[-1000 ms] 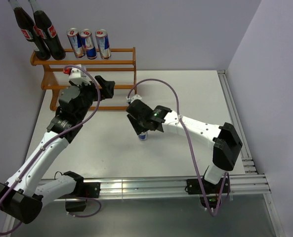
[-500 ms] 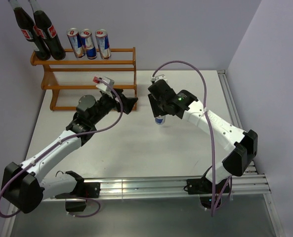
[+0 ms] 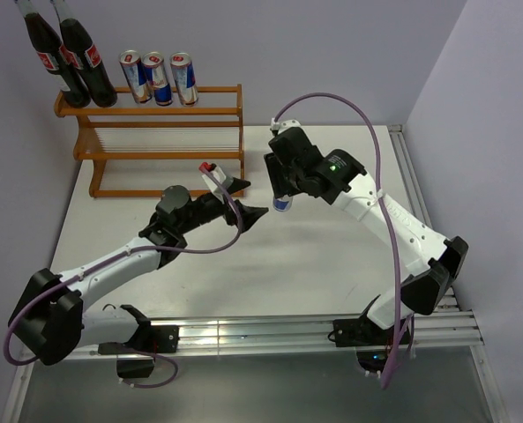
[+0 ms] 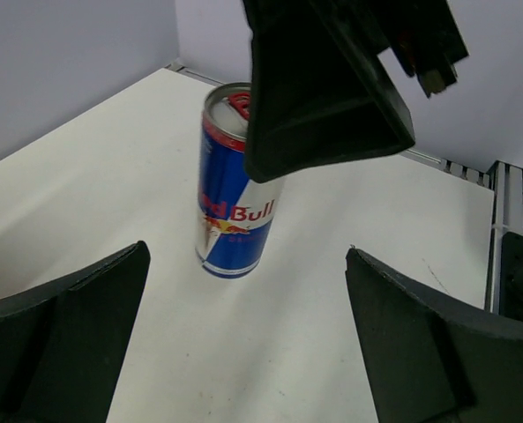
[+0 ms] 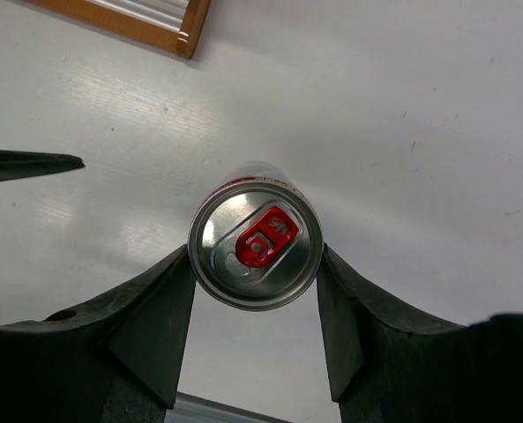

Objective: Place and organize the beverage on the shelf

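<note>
The right jaws are clamped on a slim blue-and-silver can (image 5: 254, 245), one on each side of its upper wall. It sits between them with its long axis close to vertical, red-tabbed top facing up toward the wrist and base pointing down at the white worktop (image 5: 402, 106). The left jaws gape wide and empty, aimed at that can, which is ahead of their tips; the shelf (image 3: 221, 89), with two cola bottles (image 3: 89, 62) and three more cans (image 3: 158, 79) upright on its top tier, lies off to the side of both pairs, nearer the left.
</note>
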